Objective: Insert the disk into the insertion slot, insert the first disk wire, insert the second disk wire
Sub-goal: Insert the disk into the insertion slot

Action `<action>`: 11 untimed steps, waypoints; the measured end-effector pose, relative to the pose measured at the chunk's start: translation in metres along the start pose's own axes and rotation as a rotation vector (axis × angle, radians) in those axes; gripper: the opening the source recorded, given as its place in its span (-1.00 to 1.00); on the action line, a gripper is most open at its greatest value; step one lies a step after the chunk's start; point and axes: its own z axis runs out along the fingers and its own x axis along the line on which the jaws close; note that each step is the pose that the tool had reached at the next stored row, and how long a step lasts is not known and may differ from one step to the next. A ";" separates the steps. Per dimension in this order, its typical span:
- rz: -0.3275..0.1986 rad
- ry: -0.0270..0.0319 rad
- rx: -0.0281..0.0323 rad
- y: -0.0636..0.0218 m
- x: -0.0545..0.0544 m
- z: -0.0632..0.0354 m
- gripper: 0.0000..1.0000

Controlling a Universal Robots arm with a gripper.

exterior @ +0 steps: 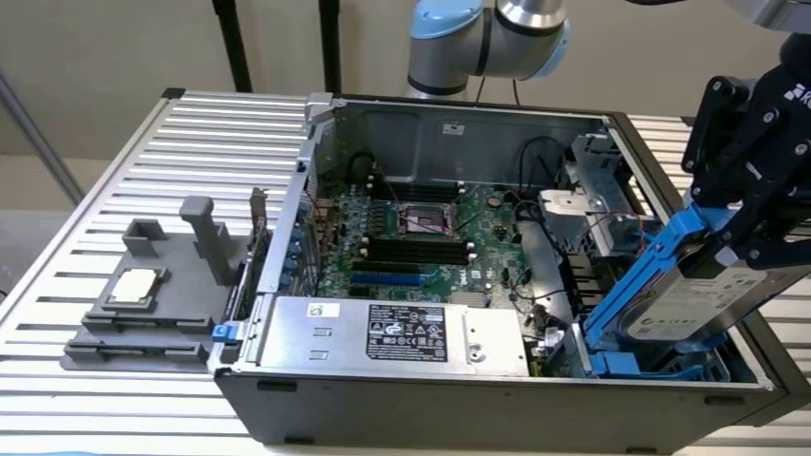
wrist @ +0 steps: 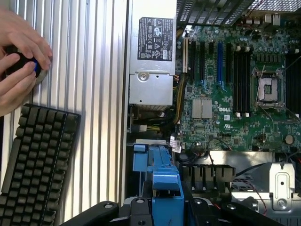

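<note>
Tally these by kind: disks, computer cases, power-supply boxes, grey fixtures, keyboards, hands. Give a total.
Disk: 1
Computer case: 1
Power-supply box: 1
Grey fixture: 1
Keyboard: 1
Hands: 2
Total: 7

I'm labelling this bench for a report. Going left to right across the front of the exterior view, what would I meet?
grey plastic fixture → silver power-supply box → disk, tilted in its blue carrier
</note>
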 end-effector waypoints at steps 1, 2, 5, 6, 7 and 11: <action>0.000 -0.0001 0.0000 0.0000 0.000 0.0002 -0.36; 0.000 -0.0003 0.0000 0.0000 0.000 0.0005 -0.36; -0.001 -0.0007 -0.0001 -0.0001 0.000 0.0016 -0.36; -0.002 -0.0007 -0.0001 -0.0001 0.000 0.0019 -0.36; -0.002 -0.0008 -0.0002 -0.0001 0.000 0.0023 -0.36; -0.006 -0.0022 -0.0003 -0.0002 0.000 0.0043 -0.36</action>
